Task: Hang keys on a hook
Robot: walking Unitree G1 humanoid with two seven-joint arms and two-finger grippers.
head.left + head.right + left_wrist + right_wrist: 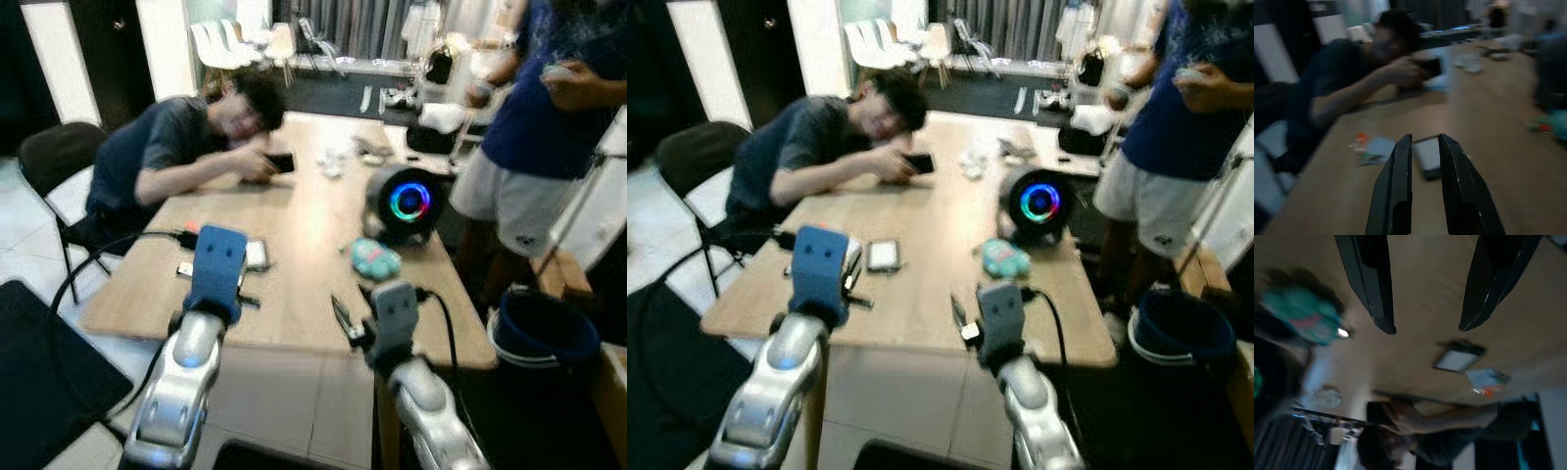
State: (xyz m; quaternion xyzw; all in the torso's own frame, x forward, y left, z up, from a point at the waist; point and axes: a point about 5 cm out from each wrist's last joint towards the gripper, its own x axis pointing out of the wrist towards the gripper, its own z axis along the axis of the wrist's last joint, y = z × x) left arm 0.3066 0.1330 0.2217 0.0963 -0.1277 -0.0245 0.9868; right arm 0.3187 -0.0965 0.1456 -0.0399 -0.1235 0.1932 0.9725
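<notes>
A wooden table [294,255] fills the centre of the left eye view, and both arms reach over its near edge in the lower part of the frame. The left gripper [1424,147] is held above the lower left part of the tabletop; in the left wrist view its two black fingers [1396,191] stand a narrow gap apart with nothing between them, pointing toward a small flat device [256,255] lying on the wood. The right gripper [1426,328] is over the table's near right edge; in the right wrist view its fingers [1371,289] are spread wide and hold nothing. A teal soft object [374,258] lies on the table at centre right, just in front of a round black speaker [406,203] with a coloured light ring. Whether this teal object is the keys cannot be told, as the views are blurred. A person [186,147] sits at the upper left, leaning on the table with a phone [280,163] in hand. A second person [549,117] stands at the upper right, above a dark blue bucket [545,328] on the floor.
</notes>
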